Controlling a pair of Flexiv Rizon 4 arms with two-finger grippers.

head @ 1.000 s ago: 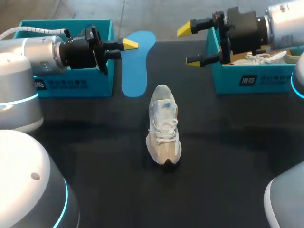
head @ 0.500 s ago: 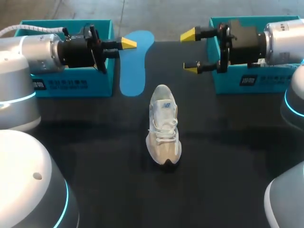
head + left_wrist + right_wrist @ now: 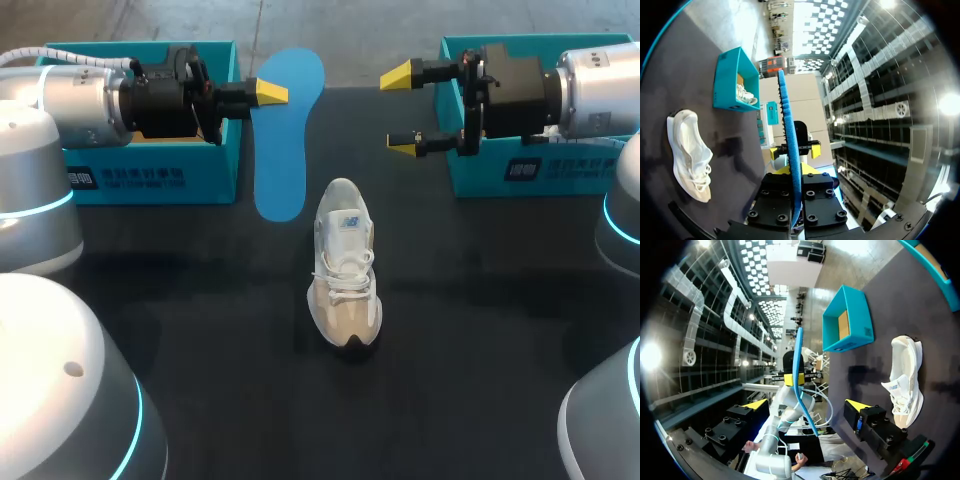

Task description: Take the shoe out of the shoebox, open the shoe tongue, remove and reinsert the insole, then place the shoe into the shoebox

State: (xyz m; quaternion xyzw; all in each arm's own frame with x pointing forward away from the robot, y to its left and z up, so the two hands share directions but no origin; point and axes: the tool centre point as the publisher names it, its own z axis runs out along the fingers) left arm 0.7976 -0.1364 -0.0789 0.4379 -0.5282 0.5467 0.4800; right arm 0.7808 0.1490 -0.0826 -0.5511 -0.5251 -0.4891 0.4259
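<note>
Black table (image 3: pixel 180 300) carries the white shoe (image 3: pixel 345 265); behind the shoe, left gripper (image 3: pixel 268 92) clamps the blue insole (image 3: pixel 288 150), right gripper (image 3: pixel 402 110) stands wide open.

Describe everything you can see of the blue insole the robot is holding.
The insole is a plain, bright blue, foot-shaped sheet that looks thin and foam-like. The left wrist view shows it edge-on, with small bumps along one face. In the right wrist view it bows slightly. The left tool is shut on one long edge, holding it beside the left box, beyond the shoe. Nothing else visibly touches it.
</note>
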